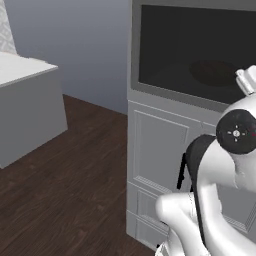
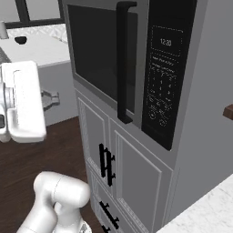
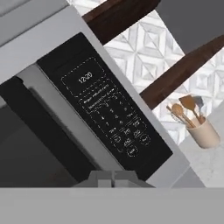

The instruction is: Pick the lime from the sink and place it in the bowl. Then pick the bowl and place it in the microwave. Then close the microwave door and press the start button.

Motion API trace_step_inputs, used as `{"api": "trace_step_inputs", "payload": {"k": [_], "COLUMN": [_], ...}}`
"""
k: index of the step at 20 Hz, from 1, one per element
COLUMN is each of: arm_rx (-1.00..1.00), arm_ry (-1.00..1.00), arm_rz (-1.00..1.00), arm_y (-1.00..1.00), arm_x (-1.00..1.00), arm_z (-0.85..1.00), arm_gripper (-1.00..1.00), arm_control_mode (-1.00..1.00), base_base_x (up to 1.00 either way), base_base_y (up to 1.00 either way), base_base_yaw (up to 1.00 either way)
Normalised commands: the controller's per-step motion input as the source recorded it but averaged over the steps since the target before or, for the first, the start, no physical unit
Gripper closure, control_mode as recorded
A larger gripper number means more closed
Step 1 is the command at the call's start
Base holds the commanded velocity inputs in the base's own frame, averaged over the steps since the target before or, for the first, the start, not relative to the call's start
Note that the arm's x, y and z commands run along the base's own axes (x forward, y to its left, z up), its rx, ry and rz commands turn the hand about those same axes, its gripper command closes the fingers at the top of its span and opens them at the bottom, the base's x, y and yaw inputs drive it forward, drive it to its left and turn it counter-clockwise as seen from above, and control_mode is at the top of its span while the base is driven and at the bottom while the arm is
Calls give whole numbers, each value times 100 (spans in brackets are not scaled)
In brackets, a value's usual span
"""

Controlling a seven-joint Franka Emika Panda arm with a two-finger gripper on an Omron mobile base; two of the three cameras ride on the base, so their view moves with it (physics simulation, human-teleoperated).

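1. Dark wooden floor (image 1: 75,170) spreads at 7 o'clock in the left base view, with a grey wall behind and a pale counter block (image 1: 25,105) at 9 o'clock.
2. Grey cabinets (image 2: 132,182) with black handles stand under the microwave (image 2: 136,68), which takes up 12 o'clock in the right base view.
3. Microwave door (image 1: 195,47) sits shut, flush with its frame, at 1 o'clock in the left base view; through its dark glass a dim round shape shows, too dark to name.
4. Black control panel (image 3: 109,111) with a lit clock runs across the centre of the hand view, right of the door's black bar handle (image 2: 122,63).
5. Beige utensil holder (image 3: 203,133) with wooden spoons stands at 3 o'clock in the hand view, before patterned tiles.
6. Gripper (image 3: 113,177) at 6 o'clock in the hand view points at the panel's lower edge, jaws pressed together, holding nothing.
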Motion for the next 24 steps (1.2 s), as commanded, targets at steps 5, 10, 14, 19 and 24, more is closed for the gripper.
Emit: {"api": "trace_step_inputs", "payload": {"k": [5,10,14,19,24], "arm_rx": [-29,-3,-2,-6,-13], "arm_ry": [50,7,0,1,7], "arm_rz": [21,21,8,0,0], "arm_y": [0,-27,-40,-13,0], "arm_x": [-32,-27,-13,-2,0], "arm_z": [4,-19,-29,-49,-41], "arm_gripper": [100,100,100,100,100], "arm_control_mode": [-100,-100,-100,-100,-100], "base_base_x": [0,0,0,0,0], "base_base_y": [0,0,0,0,0], "base_base_yaw": [0,0,0,0,0]}}
